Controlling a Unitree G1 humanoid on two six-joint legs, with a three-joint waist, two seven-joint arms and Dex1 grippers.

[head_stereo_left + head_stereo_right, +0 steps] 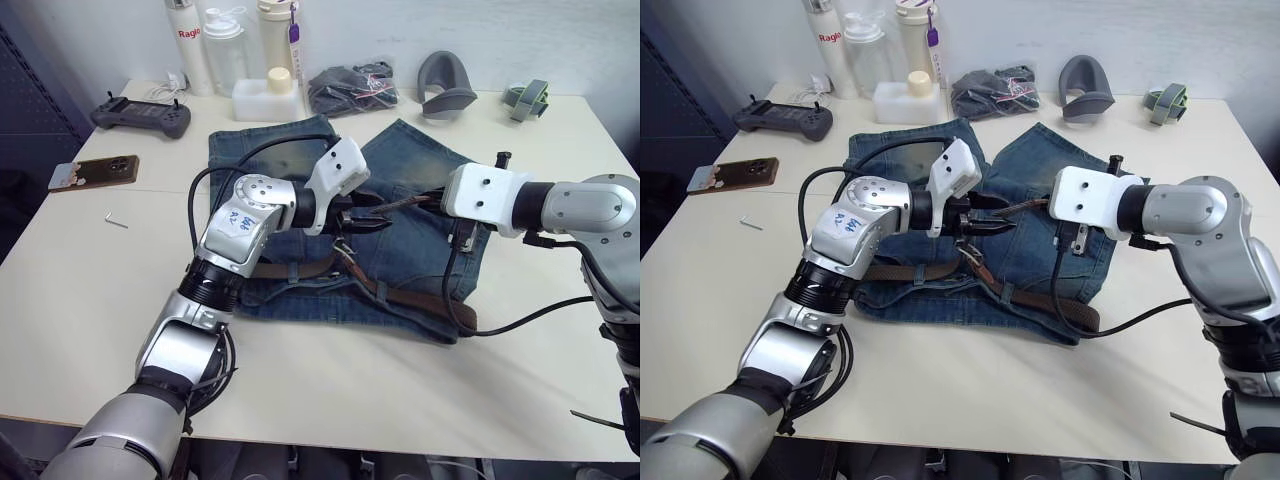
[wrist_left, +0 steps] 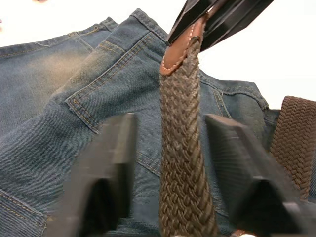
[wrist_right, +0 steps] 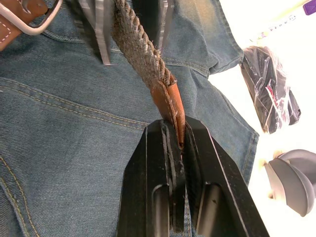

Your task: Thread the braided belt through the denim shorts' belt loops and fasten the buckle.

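Behind the denim shorts (image 1: 420,160), bottle (image 1: 186,45) reads "Ragle".

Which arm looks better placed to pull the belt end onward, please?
Probably the right: the right gripper is already shut on the belt tip, while the left gripper is open, fingers either side of the strap.

My two head eyes look forward and down over the table (image 1: 90,300). Each wrist camera sits close, facing along its fingers. Both wrist views share the denim shorts (image 2: 59,113) and the braided belt (image 2: 185,163).
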